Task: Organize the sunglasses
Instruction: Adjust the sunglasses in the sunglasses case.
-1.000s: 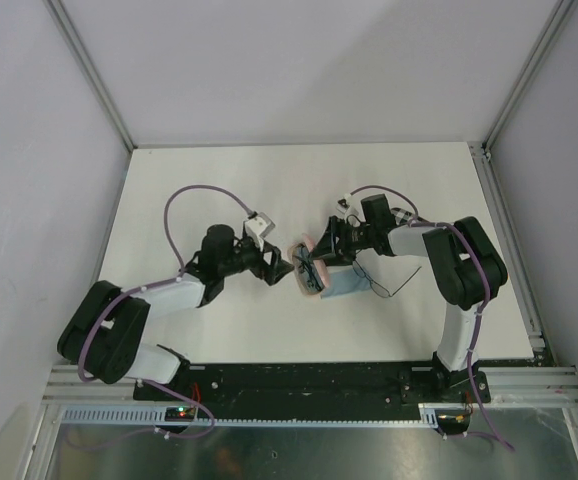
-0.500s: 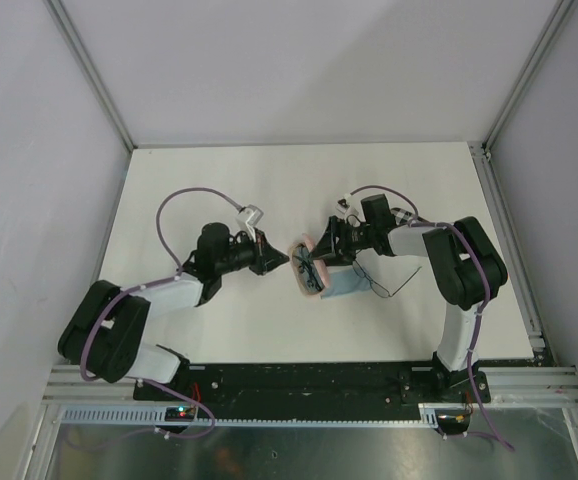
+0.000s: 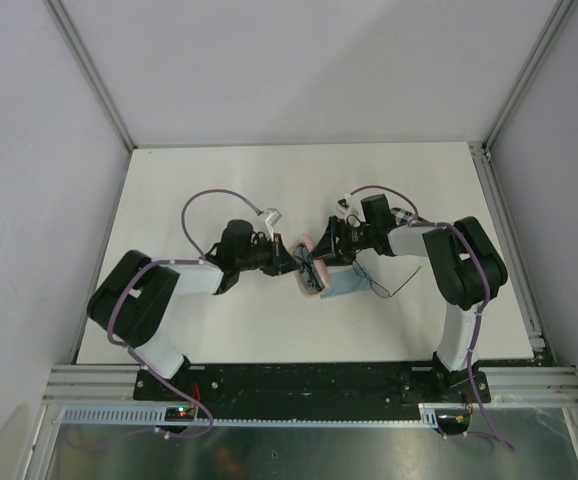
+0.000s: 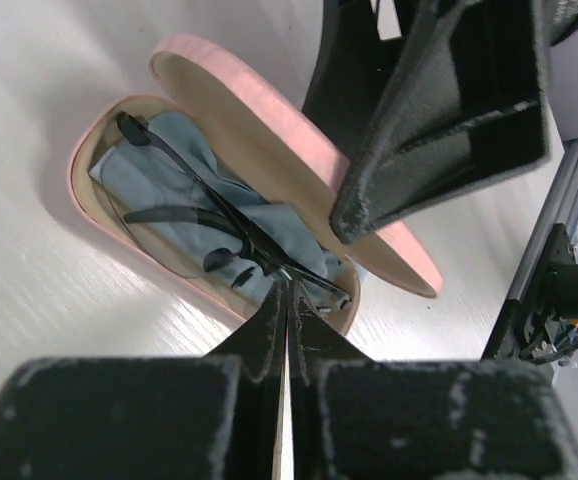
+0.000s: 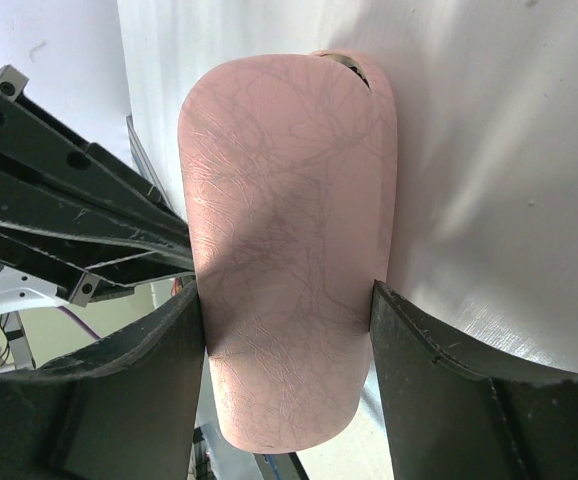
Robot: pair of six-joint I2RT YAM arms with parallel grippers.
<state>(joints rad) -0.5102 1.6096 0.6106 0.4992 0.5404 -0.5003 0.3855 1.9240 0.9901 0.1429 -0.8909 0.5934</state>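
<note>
An open pink case (image 4: 87, 150) lies mid-table, its lid (image 5: 289, 220) standing up. My right gripper (image 5: 287, 295) is shut on that lid, one finger on each side; it shows too in the top view (image 3: 321, 250). Inside the case, black-rimmed sunglasses (image 4: 219, 212) rest on a light blue cloth (image 4: 174, 180). My left gripper (image 4: 287, 292) is shut, its tips meeting at the case's near rim right against the sunglasses' frame. Whether it pinches the frame I cannot tell. A second, thin wire pair of sunglasses (image 3: 384, 287) lies on the table under my right arm.
Another light blue cloth (image 3: 344, 286) lies flat beside the case, below the right forearm. The white table (image 3: 219, 190) is walled by grey panels on three sides. A metal rail (image 3: 309, 385) runs along the near edge.
My left gripper has gone from wide open to shut and slid right until its tips reach the case. The right gripper has kept its hold on the lid.
</note>
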